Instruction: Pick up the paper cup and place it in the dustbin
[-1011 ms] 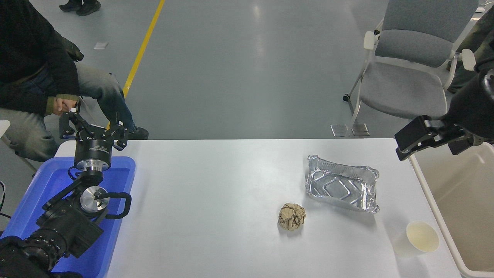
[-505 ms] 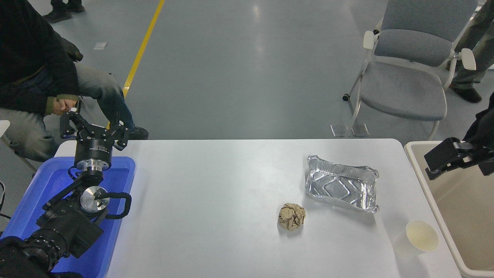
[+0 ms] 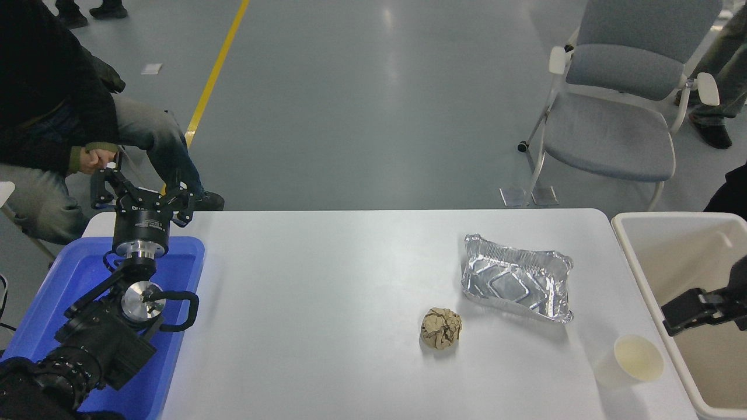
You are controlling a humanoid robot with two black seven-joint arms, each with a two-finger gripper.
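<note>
The paper cup [image 3: 631,361] is seen standing upright on the white bench [image 3: 327,303], near the front right corner, its cream inside facing up. It is held by nothing. Just to its right, past the bench edge, the dustbin [image 3: 653,221] is placed, a large off-white tub with a rounded rim, cut off by the right edge of the view.

The right gripper [image 3: 691,311] is seen entering from the right edge, over the dustbin's near left wall, above and slightly right of the cup and apart from it. Only a black blocky end is shown, but the gripper is released.

A silver foil tray [image 3: 516,277] is set on the bench behind and left of the cup, well apart from it. A crumpled brown paper ball [image 3: 441,328] is found in front of the tray's left end, close to it but not touching.

The left arm is parked at the lower left above a blue plastic tray [image 3: 181,256], and the left gripper [image 3: 142,192] is held released, its fingers spread with nothing between them.

A seated person [image 3: 52,116] is visible at the far left beyond the bench, and a grey chair [image 3: 613,134] is placed on the floor at the upper right
</note>
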